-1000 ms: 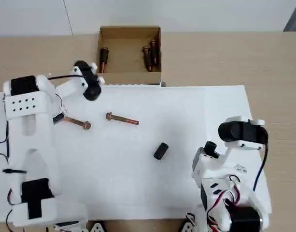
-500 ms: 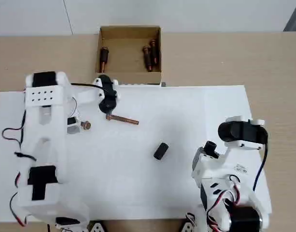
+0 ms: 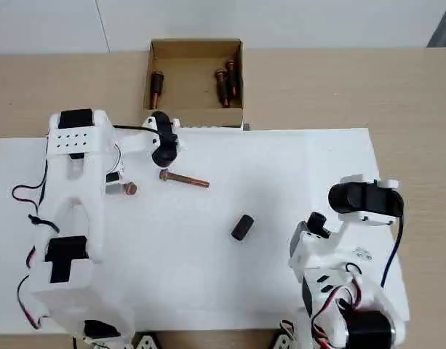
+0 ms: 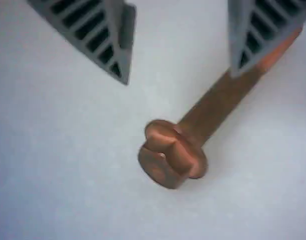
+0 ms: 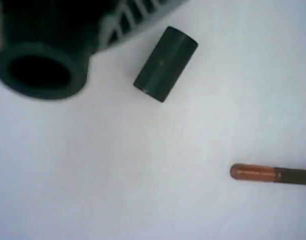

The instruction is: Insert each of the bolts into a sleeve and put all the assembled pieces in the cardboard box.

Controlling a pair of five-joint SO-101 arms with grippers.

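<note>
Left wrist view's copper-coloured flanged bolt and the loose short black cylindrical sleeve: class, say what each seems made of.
Copper-coloured flanged bolt: probably plated metal, satin; soft highlights on head. Short black cylindrical sleeve: perhaps plastic or rubber, matte; no glints.

The left arm [image 3: 70,185] and right arm [image 3: 332,256] were white printed shells with black servo blocks. The left one bore a grid of small holes and loose black and red wires. The right trailed red, white and black leads and a blue cable. The left end effector's [image 4: 180,72] fingers [image 4: 93,30] were grey ribbed wedges.
</note>
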